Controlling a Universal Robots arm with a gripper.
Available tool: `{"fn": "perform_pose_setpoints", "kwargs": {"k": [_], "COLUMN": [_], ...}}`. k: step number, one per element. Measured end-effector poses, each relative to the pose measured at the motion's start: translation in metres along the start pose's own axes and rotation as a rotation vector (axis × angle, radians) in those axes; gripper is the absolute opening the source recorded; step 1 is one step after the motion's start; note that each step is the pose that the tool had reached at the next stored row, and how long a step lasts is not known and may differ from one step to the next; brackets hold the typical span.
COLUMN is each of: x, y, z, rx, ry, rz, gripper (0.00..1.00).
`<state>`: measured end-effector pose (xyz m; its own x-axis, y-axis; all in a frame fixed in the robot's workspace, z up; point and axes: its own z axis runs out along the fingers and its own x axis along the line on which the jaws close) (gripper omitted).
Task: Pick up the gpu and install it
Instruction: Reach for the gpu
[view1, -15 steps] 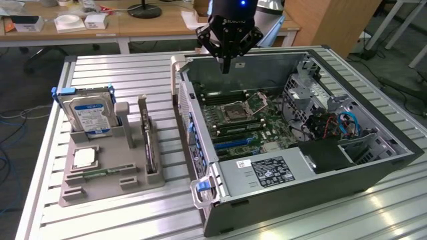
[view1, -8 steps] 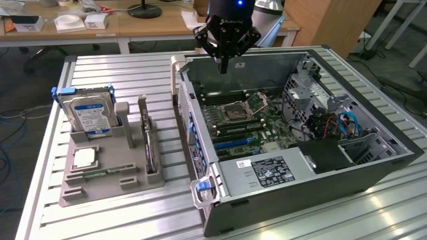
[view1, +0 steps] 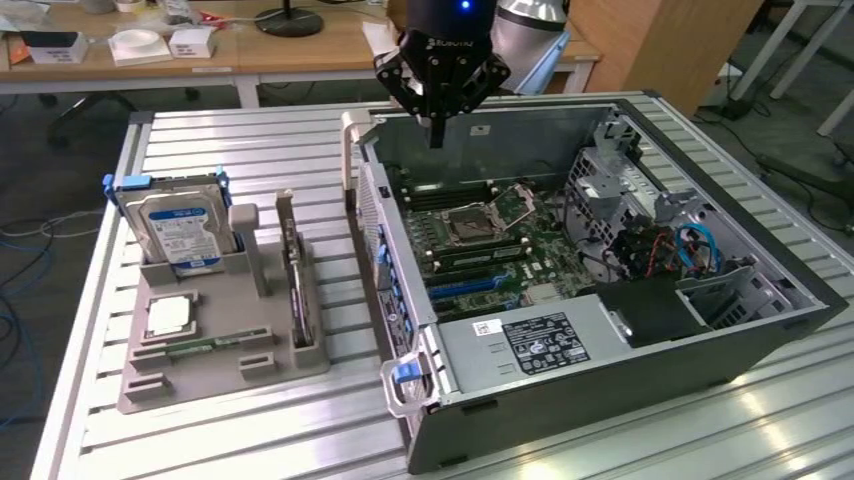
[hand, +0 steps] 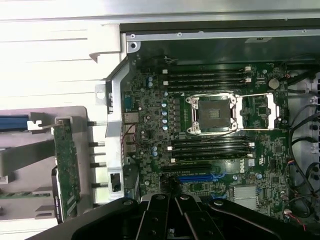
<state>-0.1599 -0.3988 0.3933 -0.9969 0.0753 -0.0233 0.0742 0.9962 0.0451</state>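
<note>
The gpu (view1: 299, 282) stands on edge in a slot of the grey holder (view1: 200, 380) on the exterior view's left, beside the open computer case (view1: 601, 340). In the wrist view the gpu (hand: 66, 165) shows as a green card with a metal bracket at one end. My gripper (view1: 435, 138) hangs above the back part of the case, well apart from the gpu. Its fingers are shut to a point with nothing between them. In the wrist view my gripper (hand: 172, 212) points down over the motherboard (hand: 200, 135), near the blue slot (hand: 200, 176).
The holder also carries a hard drive (view1: 180, 225) with a blue-and-white label, a processor (view1: 170, 315) and a memory stick (view1: 200, 348). Inside the case sit the motherboard (view1: 474, 235), a power supply (view1: 534, 340) and a drive cage with cables (view1: 667, 240). Desks stand behind the slatted table.
</note>
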Motion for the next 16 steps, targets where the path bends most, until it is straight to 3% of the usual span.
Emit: {"fn": "perform_pose_setpoints", "kwargs": {"k": [16], "x": [0.018], "y": [-0.0014], "z": [-0.0004], "rx": [0.0], "ry": [-0.0001], "rz": [0.0], "gripper": [0.1]}}
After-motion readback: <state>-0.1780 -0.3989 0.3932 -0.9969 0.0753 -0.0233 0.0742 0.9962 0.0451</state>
